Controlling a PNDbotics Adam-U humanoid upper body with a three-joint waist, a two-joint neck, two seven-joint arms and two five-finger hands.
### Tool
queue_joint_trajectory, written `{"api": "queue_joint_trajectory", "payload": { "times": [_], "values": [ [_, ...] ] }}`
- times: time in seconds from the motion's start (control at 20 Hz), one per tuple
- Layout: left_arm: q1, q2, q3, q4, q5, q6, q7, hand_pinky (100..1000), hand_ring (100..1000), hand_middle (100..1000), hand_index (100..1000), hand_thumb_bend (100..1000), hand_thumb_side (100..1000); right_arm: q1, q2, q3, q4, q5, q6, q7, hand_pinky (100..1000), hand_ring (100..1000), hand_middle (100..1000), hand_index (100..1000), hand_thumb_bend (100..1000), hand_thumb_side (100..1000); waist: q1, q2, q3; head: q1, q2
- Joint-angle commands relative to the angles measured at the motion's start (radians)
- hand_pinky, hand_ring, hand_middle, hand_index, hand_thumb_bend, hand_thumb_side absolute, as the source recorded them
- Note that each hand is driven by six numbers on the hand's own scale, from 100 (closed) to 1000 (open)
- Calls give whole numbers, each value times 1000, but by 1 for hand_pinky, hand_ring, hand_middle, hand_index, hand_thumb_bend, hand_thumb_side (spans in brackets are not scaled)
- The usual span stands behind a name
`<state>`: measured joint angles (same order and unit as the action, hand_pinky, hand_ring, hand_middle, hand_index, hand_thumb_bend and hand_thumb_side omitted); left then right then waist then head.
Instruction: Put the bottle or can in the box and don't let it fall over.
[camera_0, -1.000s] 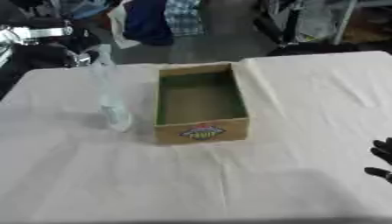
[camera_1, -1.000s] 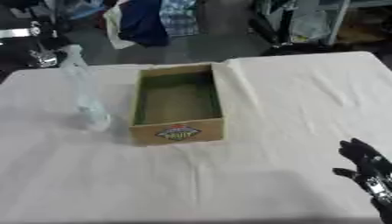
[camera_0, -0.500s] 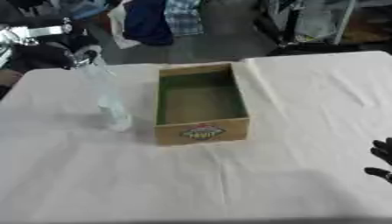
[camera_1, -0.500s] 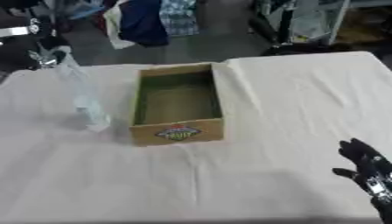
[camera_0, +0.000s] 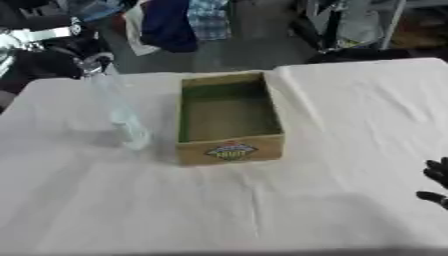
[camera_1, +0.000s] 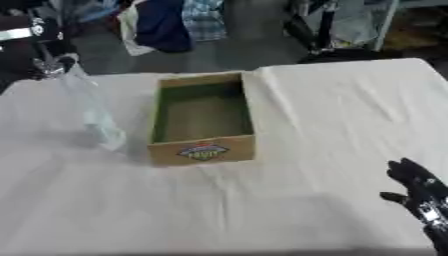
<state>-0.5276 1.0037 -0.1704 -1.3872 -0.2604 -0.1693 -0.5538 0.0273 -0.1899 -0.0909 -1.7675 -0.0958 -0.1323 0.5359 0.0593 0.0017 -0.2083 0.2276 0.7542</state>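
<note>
Left hand (camera_0: 52, 62) grips tilted clear plastic bottle (camera_0: 118, 112) near its top, not yet in open cardboard box (camera_0: 229, 116); right hand (camera_1: 420, 187) idle, fingers open.

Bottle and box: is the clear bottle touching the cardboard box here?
Apart. The left eye view shows a strip of white cloth between the bottle and the box; the bottle stands left of it.

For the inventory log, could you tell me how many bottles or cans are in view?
1: a clear bottle stands tilted on the table, left of the box, with the left hand at its top. The box's interior looks empty.
</note>
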Motion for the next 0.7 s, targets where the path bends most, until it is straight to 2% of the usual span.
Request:
{"api": "queue_joint_trajectory", "payload": {
  "times": [0.05, 0.35, 0.7],
  "values": [
    [-10, 32, 4, -3, 1, 0, -37, 779, 687, 664, 842, 126, 690, -10, -11, 0, -11, 2, -4, 0, 815, 1000, 950, 1000, 100, 693, -2, -3, -1, 0, -2],
    [-10, 33, 8, -6, -2, 2, -80, 798, 724, 716, 875, 150, 698, -10, -11, 0, -11, 2, -4, 1, 815, 1000, 949, 1000, 100, 694, -2, -3, -1, -1, 0],
    [-11, 28, 2, -10, -5, -3, -88, 799, 723, 718, 876, 130, 657, -10, -10, 0, -11, 2, -4, 1, 815, 1000, 949, 1000, 100, 695, -3, -2, -1, -1, 0]
  ]
}}
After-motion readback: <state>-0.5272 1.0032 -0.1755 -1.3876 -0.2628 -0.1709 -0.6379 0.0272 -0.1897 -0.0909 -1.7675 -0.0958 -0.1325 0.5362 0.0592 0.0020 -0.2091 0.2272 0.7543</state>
